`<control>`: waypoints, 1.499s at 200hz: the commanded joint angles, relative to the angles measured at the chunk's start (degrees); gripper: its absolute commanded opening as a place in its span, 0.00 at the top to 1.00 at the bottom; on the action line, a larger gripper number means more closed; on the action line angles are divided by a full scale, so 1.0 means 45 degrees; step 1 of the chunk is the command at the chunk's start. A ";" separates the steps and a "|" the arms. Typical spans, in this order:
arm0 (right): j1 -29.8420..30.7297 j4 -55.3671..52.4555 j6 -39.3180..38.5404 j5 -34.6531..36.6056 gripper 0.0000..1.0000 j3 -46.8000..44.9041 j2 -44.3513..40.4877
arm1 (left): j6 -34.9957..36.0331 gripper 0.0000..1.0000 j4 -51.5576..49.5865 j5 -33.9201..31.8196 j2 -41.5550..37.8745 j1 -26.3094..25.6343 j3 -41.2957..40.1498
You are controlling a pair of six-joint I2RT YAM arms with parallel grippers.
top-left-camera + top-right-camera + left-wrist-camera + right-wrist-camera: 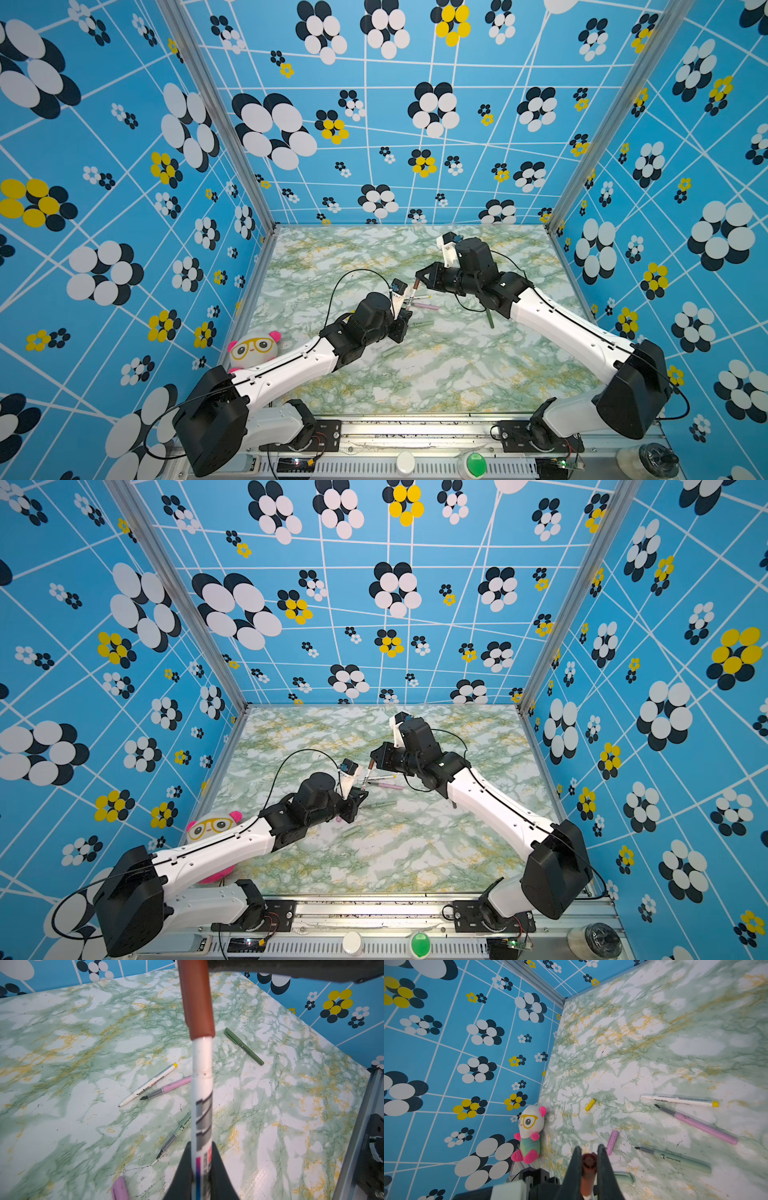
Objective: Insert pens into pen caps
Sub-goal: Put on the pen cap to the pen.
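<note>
Nearest, the left gripper (200, 1159) is clamped on the lower barrel of the white brown-ended pen (202, 1084). The pen rises off the desk (62, 1126) at a tilt, its long axis running up and away toward the right gripper (588, 1159). That gripper is closed on the brown cap (197, 1001), whose mouth sits over the pen's tip, in line with the barrel. What is left, I judge, is a straight push along that axis to seat it. Farther out, the yellow-ended pen (149, 1084) and the pink pen (168, 1088) lie flat on the desk — both uncapped.
</note>
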 commanded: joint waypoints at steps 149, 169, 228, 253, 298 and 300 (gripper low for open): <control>0.0368 -0.2104 -0.0857 -0.0743 0.68 -0.0229 -0.0305 | 0.0863 1.00 0.1910 -0.0296 -0.0107 -0.0001 0.0973; 0.0367 -0.2103 -0.0896 -0.0520 0.63 -0.0231 -0.0511 | 0.0823 1.00 0.1932 -0.0271 -0.0029 -0.0002 0.0930; 0.0296 -0.2766 -0.1090 0.0514 0.53 0.0219 -0.1081 | 0.0767 1.00 0.1866 -0.0383 -0.0051 0.0000 0.0685; 0.0237 -0.2831 -0.1145 0.0582 0.52 0.0570 -0.1125 | 0.0831 1.00 0.1702 -0.0457 -0.0032 -0.0002 0.0627; 0.0234 -0.2850 -0.1333 0.0455 0.52 0.1173 -0.0953 | 0.0862 1.00 0.1649 -0.0390 0.0026 0.0020 0.0579; 0.0246 -0.2833 -0.1352 0.0455 0.52 0.1170 -0.0953 | 0.0862 1.00 0.1656 -0.0379 0.0017 0.0003 0.0578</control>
